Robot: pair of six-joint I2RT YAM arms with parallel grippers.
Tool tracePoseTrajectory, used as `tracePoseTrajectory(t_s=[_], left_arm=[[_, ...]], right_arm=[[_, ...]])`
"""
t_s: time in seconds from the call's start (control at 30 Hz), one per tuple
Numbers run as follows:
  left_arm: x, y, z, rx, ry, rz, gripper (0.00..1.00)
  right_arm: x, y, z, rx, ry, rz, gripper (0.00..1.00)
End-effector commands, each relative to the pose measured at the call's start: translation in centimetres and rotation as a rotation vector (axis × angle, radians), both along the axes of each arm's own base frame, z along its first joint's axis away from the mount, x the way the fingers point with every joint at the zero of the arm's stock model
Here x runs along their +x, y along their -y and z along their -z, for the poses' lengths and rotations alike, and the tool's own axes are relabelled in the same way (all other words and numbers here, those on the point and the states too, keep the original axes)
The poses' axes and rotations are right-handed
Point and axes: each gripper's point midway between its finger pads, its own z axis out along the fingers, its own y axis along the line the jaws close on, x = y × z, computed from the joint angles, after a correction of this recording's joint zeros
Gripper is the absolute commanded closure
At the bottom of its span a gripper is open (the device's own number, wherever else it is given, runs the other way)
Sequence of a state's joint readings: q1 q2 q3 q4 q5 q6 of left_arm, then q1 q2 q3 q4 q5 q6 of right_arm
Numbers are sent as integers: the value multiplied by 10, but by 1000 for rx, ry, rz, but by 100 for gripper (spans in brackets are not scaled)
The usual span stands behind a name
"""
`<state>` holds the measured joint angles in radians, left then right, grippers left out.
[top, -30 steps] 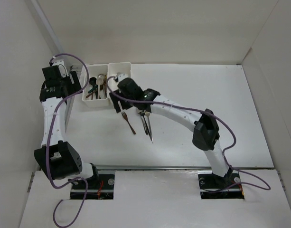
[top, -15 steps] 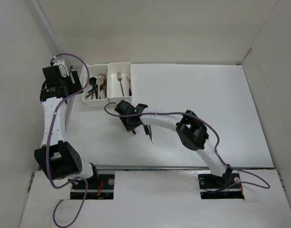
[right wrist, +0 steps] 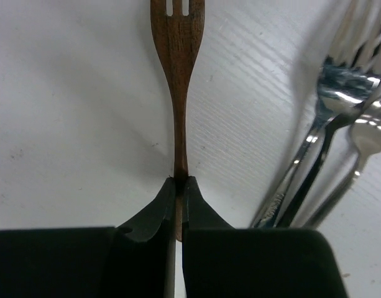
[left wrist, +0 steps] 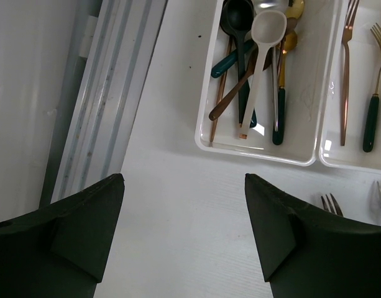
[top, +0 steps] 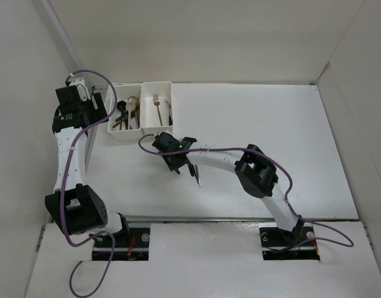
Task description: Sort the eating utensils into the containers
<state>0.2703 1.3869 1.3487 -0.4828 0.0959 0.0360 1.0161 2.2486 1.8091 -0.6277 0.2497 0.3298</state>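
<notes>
From above, the two joined white containers sat at the far left of the table [top: 271,124]. The left bin [top: 127,136] held a mixed bundle of spoons, and the right bin [top: 158,128] held a copper fork [top: 157,107]. The right gripper [top: 173,162] was down at the table just in front of the bins, with silver forks [top: 194,171] lying beside it. The left gripper [top: 91,110] hung left of the bins.

In the left wrist view, the left gripper [left wrist: 184,186] stood wide apart, holding nothing. The left bin [left wrist: 255,148] contained a pale spoon [left wrist: 258,56] among black, gold and teal-handled ones. The right bin [left wrist: 345,163] held the copper fork [left wrist: 345,74] and a green-handled fork [left wrist: 372,99].

In the right wrist view, the right gripper [right wrist: 178,184] was pinched on the slim handle of a brown fork [right wrist: 176,93] lying on the table, tines pointing away. The silver forks [right wrist: 327,124] lay at its right.
</notes>
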Motion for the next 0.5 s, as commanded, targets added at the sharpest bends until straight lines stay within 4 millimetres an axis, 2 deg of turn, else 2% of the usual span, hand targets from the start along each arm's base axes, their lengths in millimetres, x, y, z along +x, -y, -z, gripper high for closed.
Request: tracePoseTrajectory(t_s=[0.0,0.03,0.07,0.17,0.23,0.27,0.3,0.33,0.37,0.4,0.47], left_arm=[[-1,-5,-15,24,42,-17,24],[-2,-8,-15,25,42,-26,24],[-2,-8,-15,25,42,-26,24],[-2,-8,-15,25,42,-26,24],[-2,-8,-15,25,42,-26,24],[-2,-8,-15,25,42,-26,24],[-2,-8,-15,25,42,-26,24],[-2,-10,-15,30,40,-34,24],[-2,-10,-15,30,40,-34,24],[-2,-10,-15,30,40,-34,24],[-3,-12,-15,36,39,-42,24]], right_arm=[[21,-15,-97,162,186,16,100],[27,-24,-122,235,230,20,100],[31,-25,-149,288,276,32,100],[54,-35,-208,412,422,105,100],[75,-32,-223,415,514,196,100],[85,-38,-248,466,566,232,100],[96,-46,-226,410,580,232,100],[111,-43,-224,386,616,277,100],[125,-45,-247,423,667,321,100],[138,-54,-218,380,680,341,100],[159,-51,-213,369,729,392,100]])
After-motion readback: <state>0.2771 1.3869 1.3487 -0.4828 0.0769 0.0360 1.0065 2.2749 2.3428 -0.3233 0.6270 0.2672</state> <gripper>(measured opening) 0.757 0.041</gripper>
